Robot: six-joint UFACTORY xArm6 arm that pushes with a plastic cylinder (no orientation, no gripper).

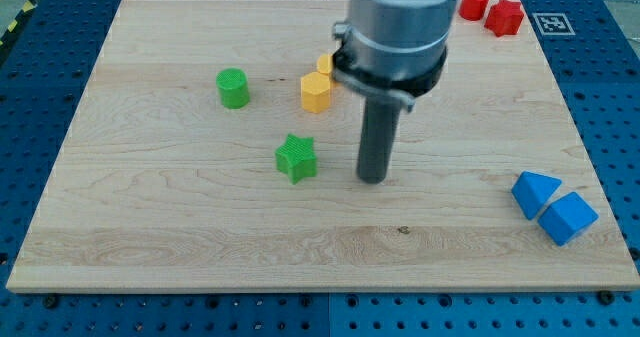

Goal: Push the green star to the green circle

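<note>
The green star (296,158) lies near the middle of the wooden board (150,227). The green circle (233,87) stands up and to the view's left of the star, well apart from it. My tip (372,180) rests on the board to the view's right of the star, a short gap away and slightly lower in the view. It touches no block.
A yellow hexagon (315,93) stands above the star, with another yellow block (325,65) behind it, partly hidden by the arm. Two red blocks (490,9) sit at the top right corner. Two blue blocks (552,207) sit at the right edge.
</note>
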